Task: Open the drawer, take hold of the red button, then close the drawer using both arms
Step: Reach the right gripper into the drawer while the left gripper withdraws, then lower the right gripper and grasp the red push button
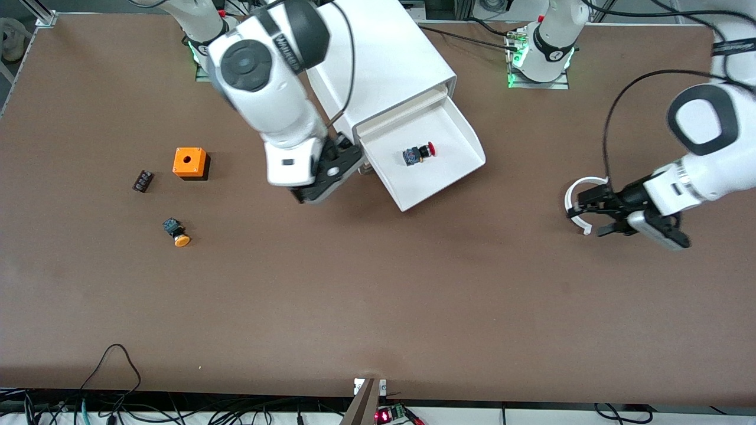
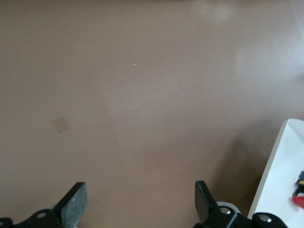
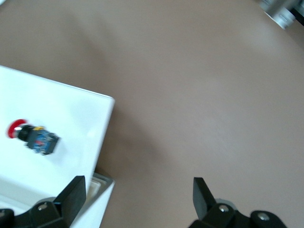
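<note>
Two big white robot arms work at one brown table (image 1: 378, 307). We see one big white box cabinet (image 1: 384, 65) with its top white tray drawer (image 1: 452, 127) pulled out. One small red-capped push button (image 1: 419, 153) lies inside that drawer. The right gripper (image 1: 331, 174) hangs beside the drawer, fingers spread and holding nothing. The left gripper (image 1: 582, 209) moves over the table at the left arm's end, fingers spread too. We count one orange-capped button (image 1: 176, 232), one orange box with a hole (image 1: 190, 163) and one small dark block (image 1: 143, 180).
</note>
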Controlling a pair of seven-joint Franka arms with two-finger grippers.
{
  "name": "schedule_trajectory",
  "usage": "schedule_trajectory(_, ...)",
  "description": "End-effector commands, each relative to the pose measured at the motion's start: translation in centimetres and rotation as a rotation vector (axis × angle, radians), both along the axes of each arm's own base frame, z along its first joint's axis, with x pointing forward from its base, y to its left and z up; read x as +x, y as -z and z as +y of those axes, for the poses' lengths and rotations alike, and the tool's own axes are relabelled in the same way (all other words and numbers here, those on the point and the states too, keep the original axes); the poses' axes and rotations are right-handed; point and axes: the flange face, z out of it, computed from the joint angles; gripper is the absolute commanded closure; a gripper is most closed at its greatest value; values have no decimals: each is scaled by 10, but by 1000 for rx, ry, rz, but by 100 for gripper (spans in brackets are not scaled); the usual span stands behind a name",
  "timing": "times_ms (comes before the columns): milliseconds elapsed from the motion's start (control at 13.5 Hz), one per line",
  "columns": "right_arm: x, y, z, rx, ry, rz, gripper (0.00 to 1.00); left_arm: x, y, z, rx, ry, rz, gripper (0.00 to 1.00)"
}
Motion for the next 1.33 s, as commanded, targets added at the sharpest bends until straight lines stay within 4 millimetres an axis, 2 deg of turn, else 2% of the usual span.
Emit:
schedule_trajectory(0, -5, 8, 42, 3, -262, -52, 0, -2, -43, 18, 102, 32, 35, 0)
schedule_trajectory(148, 2, 23, 53, 0, -449, -75, 0, -14, -78, 23, 222, -26, 60, 0)
schedule_trajectory(222, 2, 39, 62, 0, -537, -74, 0, -21, -92, 20, 263, -59, 68, 0)
schedule_trajectory(296, -9, 53, 79, 12, -640, -67, 0, -28, -105, 17, 302, -92, 81, 0)
schedule_trajectory(444, -25, 65, 101, 17, -707, -60, 0, -42, -124, 2, 365, -173, 120, 0)
schedule_trajectory(667, -39, 78, 117, 7, -760, -50, 0, -47, -152, -21, 418, -256, 136, 0)
schedule_trajectory(963, -45, 92, 119, -69, -910, -56, 0, -47, -161, -57, 467, -331, 124, 0)
schedule_trajectory(1111, -61, 96, 133, -97, -996, -72, 0, -48, -161, -70, 495, -360, 118, 0)
schedule_trajectory(1259, -69, 106, 141, -91, -1009, -55, 0, -47, -163, -65, 491, -370, 119, 0)
